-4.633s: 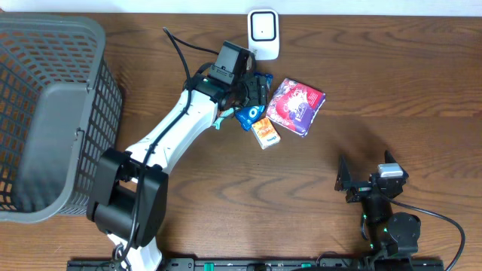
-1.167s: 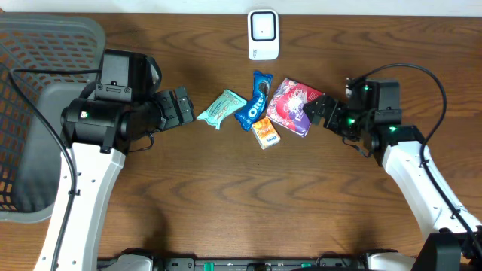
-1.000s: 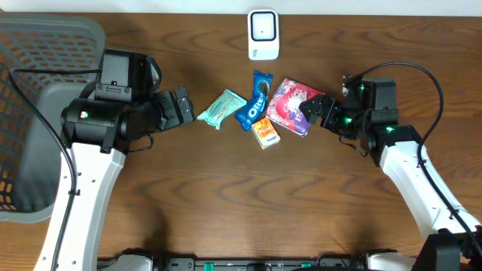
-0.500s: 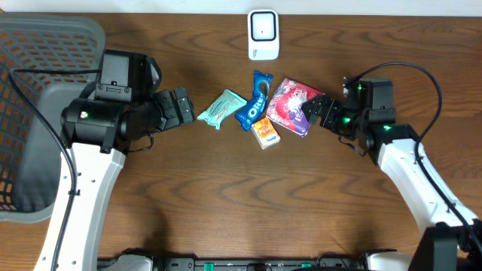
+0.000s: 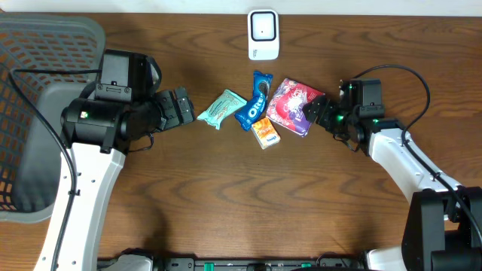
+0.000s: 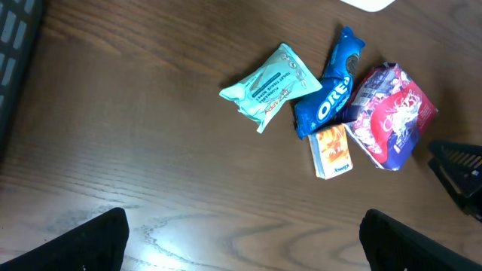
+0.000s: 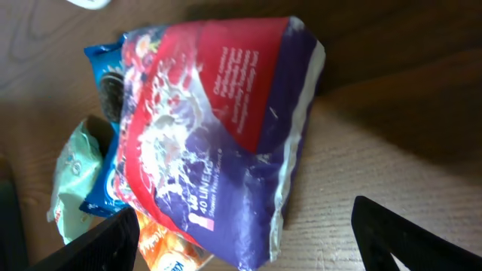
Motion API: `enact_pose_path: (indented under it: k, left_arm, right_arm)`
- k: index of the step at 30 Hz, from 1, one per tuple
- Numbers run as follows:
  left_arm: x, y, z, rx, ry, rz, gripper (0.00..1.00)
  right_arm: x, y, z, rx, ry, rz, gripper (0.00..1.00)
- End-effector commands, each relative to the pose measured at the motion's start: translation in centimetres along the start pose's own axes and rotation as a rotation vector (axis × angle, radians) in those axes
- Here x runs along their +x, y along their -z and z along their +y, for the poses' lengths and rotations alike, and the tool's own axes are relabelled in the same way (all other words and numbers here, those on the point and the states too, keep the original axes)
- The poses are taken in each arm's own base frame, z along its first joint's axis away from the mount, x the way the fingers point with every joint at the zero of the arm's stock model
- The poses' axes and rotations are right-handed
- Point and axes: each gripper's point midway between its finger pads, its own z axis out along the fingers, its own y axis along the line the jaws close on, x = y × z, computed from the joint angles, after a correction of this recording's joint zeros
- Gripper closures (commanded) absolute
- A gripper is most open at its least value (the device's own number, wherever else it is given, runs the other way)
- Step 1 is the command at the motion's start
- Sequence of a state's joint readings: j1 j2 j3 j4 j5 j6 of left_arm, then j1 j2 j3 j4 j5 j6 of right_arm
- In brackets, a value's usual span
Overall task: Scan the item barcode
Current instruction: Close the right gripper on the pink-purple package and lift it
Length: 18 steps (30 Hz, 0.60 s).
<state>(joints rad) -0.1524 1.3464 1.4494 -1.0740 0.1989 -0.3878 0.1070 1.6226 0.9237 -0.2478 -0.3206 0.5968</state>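
R tool (image 5: 313, 113) edged in; red-purple pkt (image 5: 290, 102) edge below parted jaws.

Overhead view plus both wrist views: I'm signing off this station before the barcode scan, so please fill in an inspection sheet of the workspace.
Surface: brown wooden table, no spills seen.
Job's things: white scanner at the far edge; red packet, blue cookie pack, teal packet and orange box bunched together mid-table.
Clutter: grey basket at the left edge.
Grippers: left gripper fingers open, empty, short of the teal packet; right gripper fingers open above the red packet's right edge, not clamped.
Cables: black cable looping over the right arm; another along the left arm.
Surroundings: dark rail along the near edge.
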Motion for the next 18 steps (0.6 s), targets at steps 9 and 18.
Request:
enact_pose_path:
  k: [9, 18]
  left_arm:
    - [-0.2, 0.2, 0.2, -0.008, -0.011, -0.009, 0.02]
    - [-0.2, 0.2, 0.2, -0.008, -0.011, -0.008, 0.02]
  right_arm:
    - [-0.3, -2.8, -0.6, -0.009, -0.084, 0.004, 0.27]
    - [1.0, -6.0, -2.3, -0.001, -0.074, 0.057, 0.48]
